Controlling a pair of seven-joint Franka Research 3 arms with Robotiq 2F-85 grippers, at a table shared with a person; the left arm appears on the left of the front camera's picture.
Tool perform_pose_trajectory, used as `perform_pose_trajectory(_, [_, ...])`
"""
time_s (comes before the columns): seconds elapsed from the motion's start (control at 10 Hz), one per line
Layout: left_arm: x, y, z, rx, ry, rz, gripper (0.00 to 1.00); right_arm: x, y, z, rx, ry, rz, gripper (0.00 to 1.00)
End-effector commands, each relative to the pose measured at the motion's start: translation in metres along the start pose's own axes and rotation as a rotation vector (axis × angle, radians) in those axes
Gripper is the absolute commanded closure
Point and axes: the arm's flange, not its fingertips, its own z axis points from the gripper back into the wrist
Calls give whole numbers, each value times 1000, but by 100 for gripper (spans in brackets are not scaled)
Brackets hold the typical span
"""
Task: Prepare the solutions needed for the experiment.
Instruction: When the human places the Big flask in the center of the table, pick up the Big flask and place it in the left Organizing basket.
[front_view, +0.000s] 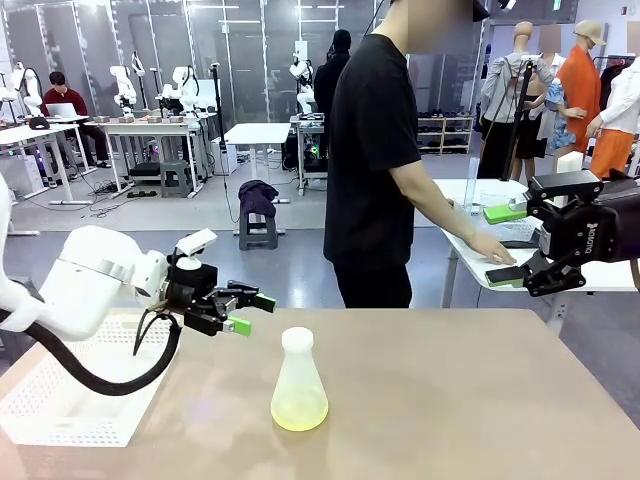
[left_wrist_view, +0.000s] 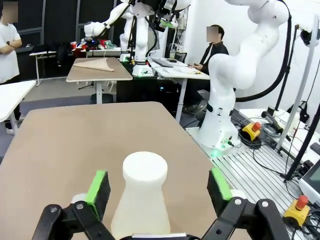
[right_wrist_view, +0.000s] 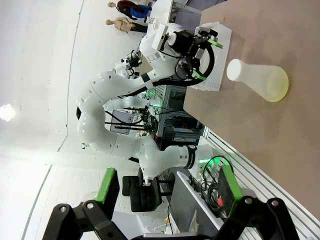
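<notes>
**Both arms raised, jaws wide, conical flask standing free on the table**

Front view: the left gripper (front_view: 243, 311), at centre left of the frame, extends level from its white arm, pointing toward picture right with jaws spread wide and nothing between them. The right gripper (front_view: 517, 245), at the right edge, is held higher, pointing toward picture left, jaws likewise wide and empty. A frosted conical flask (front_view: 298, 383) stands upright at lower centre on the tan table (front_view: 470, 400); the pale yellow solution (front_view: 299, 411) lies in its base. A white perforated tray (front_view: 60, 400) occupies the lower left. A person (front_view: 375, 160) stands behind the table, one hand (front_view: 491, 249) resting on a farther white table.
</notes>
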Motion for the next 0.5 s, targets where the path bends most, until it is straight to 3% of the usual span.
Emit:
perform_pose_trajectory(0.0, [-1,14,-4,-35,-2,-21,0,1,0,-1,12,-2,8,0])
perform_pose_trajectory(0.4, [-28,27,-6,-75,-21,-8,0,1,0,-1,12,-2,8,0])
